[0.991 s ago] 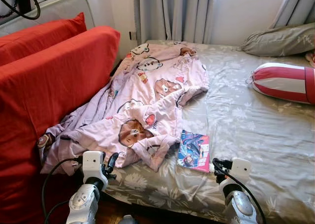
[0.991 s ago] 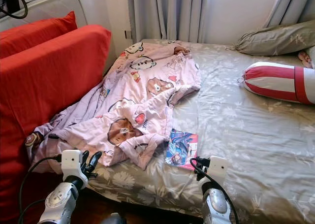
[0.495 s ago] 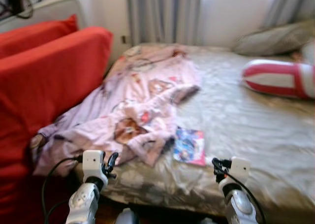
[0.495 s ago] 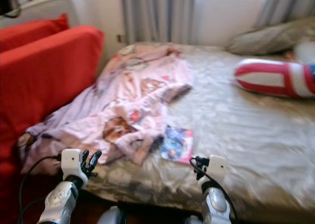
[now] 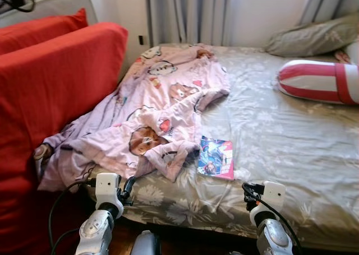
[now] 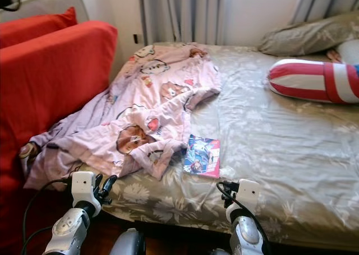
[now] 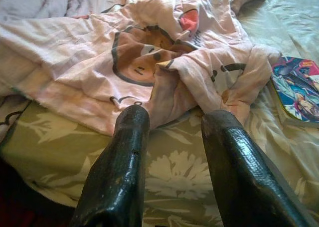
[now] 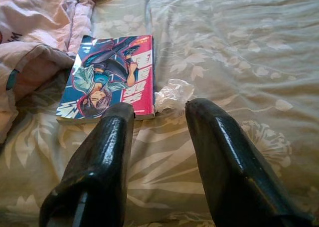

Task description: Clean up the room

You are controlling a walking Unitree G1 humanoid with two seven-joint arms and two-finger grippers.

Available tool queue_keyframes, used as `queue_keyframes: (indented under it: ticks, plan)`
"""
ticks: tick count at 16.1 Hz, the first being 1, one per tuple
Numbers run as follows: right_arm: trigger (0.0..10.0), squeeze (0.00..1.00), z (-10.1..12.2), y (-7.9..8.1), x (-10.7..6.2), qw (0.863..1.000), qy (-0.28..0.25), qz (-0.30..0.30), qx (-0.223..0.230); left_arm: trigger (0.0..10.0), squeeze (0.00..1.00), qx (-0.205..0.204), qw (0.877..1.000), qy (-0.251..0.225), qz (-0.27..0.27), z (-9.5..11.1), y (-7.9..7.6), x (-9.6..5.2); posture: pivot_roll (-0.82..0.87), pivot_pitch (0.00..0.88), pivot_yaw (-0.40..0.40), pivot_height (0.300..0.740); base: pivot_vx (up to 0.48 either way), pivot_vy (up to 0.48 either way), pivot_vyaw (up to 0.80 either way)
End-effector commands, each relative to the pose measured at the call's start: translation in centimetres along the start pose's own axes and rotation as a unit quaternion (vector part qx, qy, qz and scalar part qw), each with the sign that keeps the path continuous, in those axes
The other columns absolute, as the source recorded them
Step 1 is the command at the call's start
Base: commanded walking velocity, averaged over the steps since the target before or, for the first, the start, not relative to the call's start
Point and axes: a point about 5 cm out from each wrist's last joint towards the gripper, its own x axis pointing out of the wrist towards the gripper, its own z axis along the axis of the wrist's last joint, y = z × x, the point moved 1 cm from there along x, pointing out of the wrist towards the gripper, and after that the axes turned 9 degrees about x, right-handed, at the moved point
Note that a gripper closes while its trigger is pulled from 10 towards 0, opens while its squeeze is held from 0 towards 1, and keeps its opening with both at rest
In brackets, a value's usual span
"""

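Clutter on the bed (image 5: 291, 148) is what the tidying concerns: a pink cartoon-print blanket (image 5: 162, 109) lies crumpled across the side nearest the red sofa cushions (image 5: 56, 81), one end spilling into the gap between sofa and mattress, as if thrown off and left. Just beside its lower fold, a comic book (image 5: 216, 157) lies flat, cover up, near the front edge of the bed, with a small crumpled white scrap (image 8: 173, 93) touching its corner. At the far side a striped bolster (image 5: 320, 81) and a grey-green pillow (image 5: 314, 36) rest near the curtains (image 5: 188, 14), apparently where they belong.

Both arms are held low in front of the mattress edge, each aimed at its own target. The left gripper (image 7: 172, 119) points at the blanket's bunched hem, its fingers (image 7: 127, 152) parted with nothing between them. The right gripper (image 8: 159, 110) points at the book and scrap, its fingers (image 8: 214, 137) likewise spread and empty. This posture looks like a ready stance: fingers parted so either arm can reach forward and close on what lies directly ahead. The book, flat on soft bedding, will likely need a pinch at its edge.
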Motion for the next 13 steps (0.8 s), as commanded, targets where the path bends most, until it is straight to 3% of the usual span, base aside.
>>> queue_keyframes:
  ticks: [1,13]
  plan:
    - [10.0,0.00,0.16,0.24,0.10,1.000,-0.003,0.005,0.000,10.0,0.00,-0.001,1.000,-0.005,0.001,0.42,0.15,0.21,0.01,0.024,0.017,0.640,0.000,0.000,0.00]
    - [10.0,0.00,-0.41,0.38,-0.05,1.000,0.012,0.012,-0.004,10.0,0.00,0.000,1.000,0.000,-0.003,0.41,0.23,0.30,0.02,0.027,0.017,0.640,0.282,0.000,0.00]
